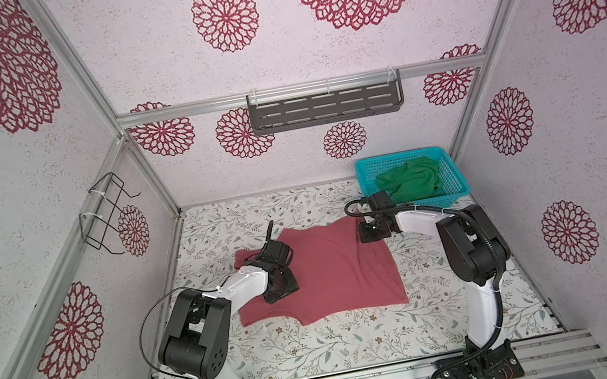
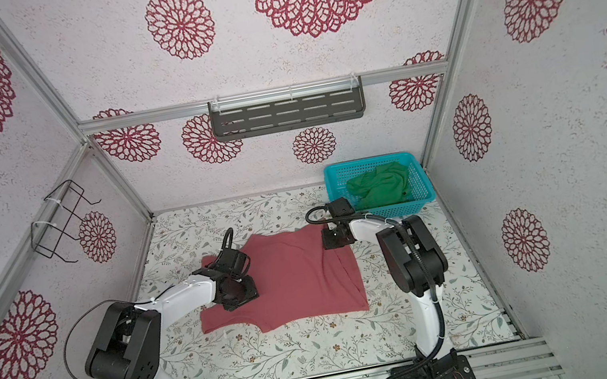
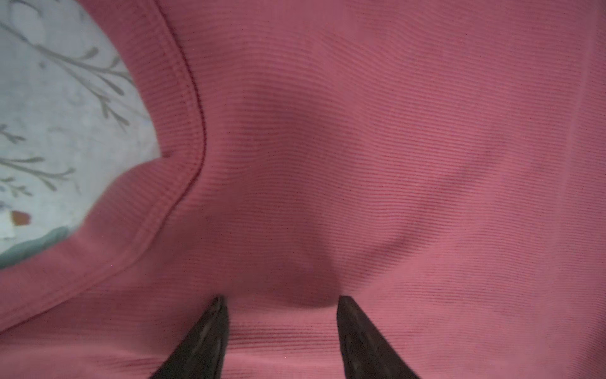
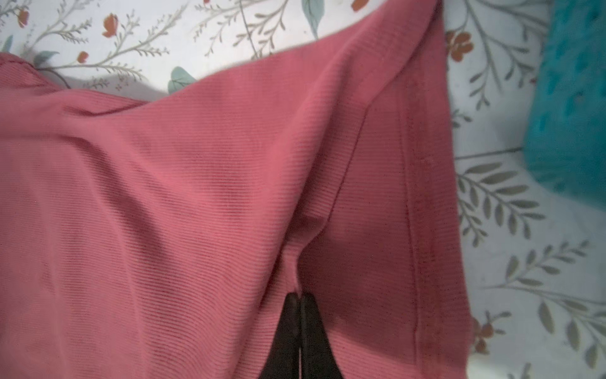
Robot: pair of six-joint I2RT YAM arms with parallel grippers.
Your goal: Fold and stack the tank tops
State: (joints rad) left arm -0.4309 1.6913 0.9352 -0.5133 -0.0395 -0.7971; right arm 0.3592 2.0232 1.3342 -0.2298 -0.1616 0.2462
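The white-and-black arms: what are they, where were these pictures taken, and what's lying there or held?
They are two robot arms. Two pictures look down on everything; two come from cameras on the wrists. On the floral-patterned table lies a dusty pink-red ribbed cloth tank top. A crumpled bright green cloth tank top sits in the turquoise plastic mesh basket. Their two-fingered ends are grippers: the right gripper is shut, pinching a fold of the pink top; the left gripper is open on it.

Table (image 1: 321, 347), covered in a floral leaf print, is carrying two things directly. Pink-red tank top (image 1: 333, 269) is lying spread flat near the middle, with a crease running along its right side. Turquoise mesh basket (image 1: 453, 176) is sitting in the far right corner, not touching the top.
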